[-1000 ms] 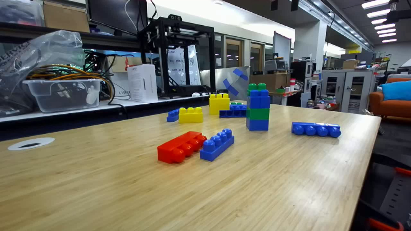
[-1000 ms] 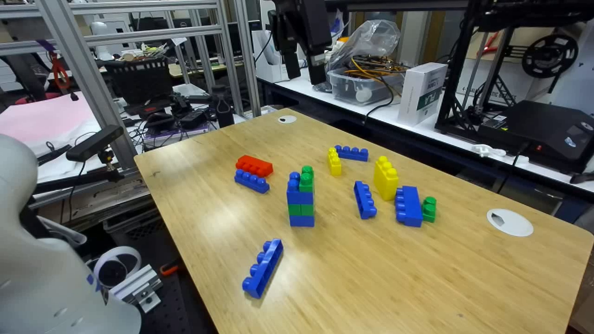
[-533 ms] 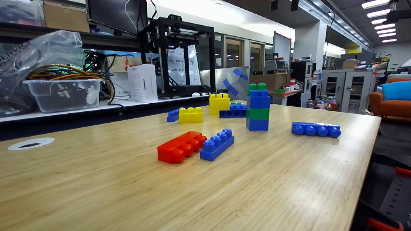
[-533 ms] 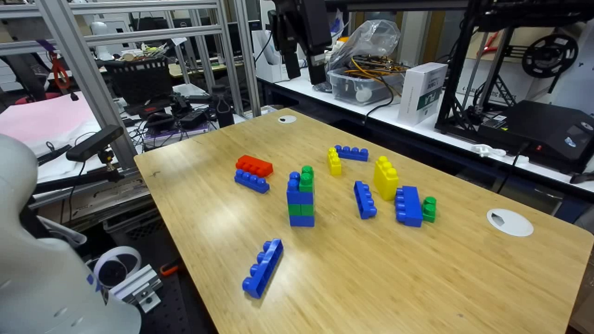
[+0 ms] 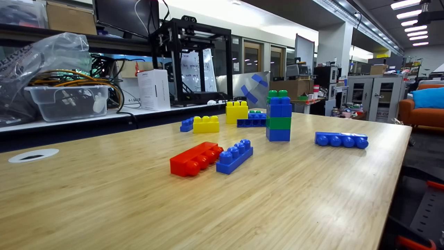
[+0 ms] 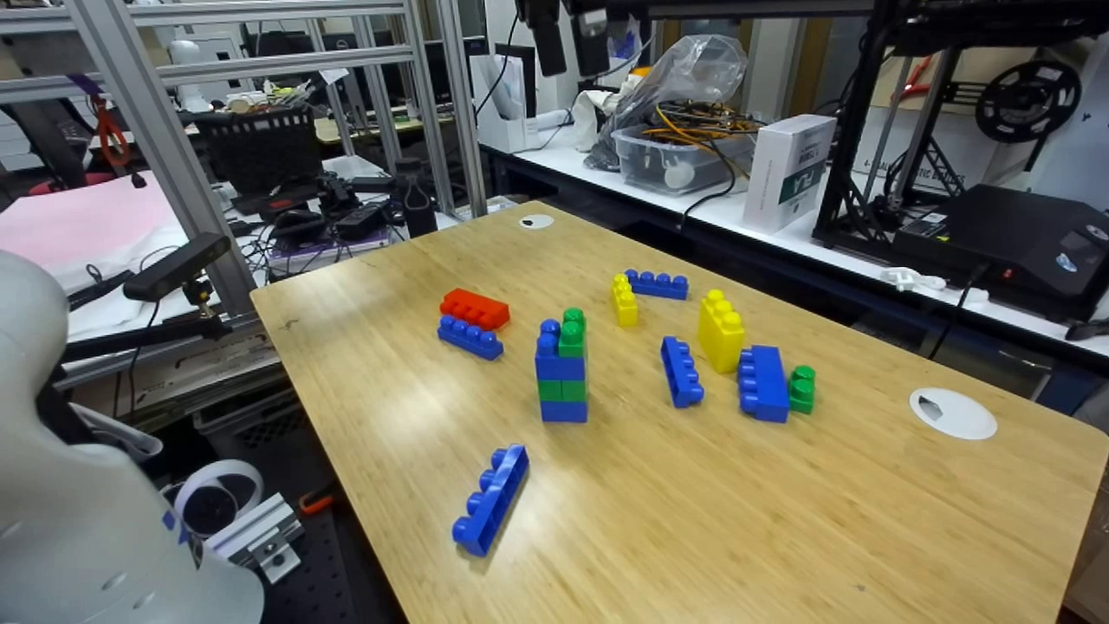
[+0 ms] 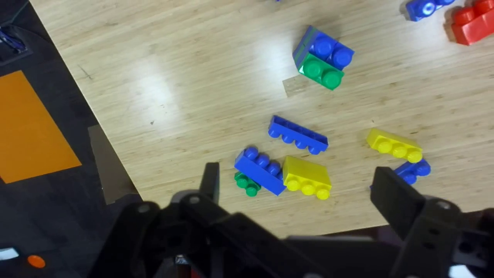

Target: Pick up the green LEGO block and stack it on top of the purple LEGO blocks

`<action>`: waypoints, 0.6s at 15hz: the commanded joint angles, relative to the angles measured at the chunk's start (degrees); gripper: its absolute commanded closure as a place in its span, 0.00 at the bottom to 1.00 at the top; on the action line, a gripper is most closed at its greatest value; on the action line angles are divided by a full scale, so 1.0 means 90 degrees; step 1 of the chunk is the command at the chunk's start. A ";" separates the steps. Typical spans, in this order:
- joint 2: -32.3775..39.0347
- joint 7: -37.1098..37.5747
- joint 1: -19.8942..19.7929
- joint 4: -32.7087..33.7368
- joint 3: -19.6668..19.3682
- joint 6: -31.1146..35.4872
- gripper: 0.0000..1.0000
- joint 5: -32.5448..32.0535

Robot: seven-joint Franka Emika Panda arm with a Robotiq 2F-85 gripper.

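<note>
Well below my hand (image 6: 572,68), spread wide and empty, the green block (image 6: 802,393) lies beside a blue brick (image 6: 764,385), and, if this is meant, I judge lifting and stacking remain, though another green brick (image 6: 572,336) sits on part of the purple blocks (image 6: 560,369).

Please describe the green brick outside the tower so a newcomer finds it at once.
On the table in an exterior view, find the white disc at right. Left of it, a blue brick lies on its side near a tall yellow brick. The green brick is between disc and blue brick: the only green piece there, its two studs up.
</note>
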 commanded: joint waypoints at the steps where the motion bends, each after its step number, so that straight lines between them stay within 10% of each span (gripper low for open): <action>1: 0.0407 0.0271 0.0022 0.0871 0.0064 -0.0819 0.00 0.0112; 9: 0.0429 0.0434 0.0137 0.1390 0.0131 -0.1350 0.00 0.0074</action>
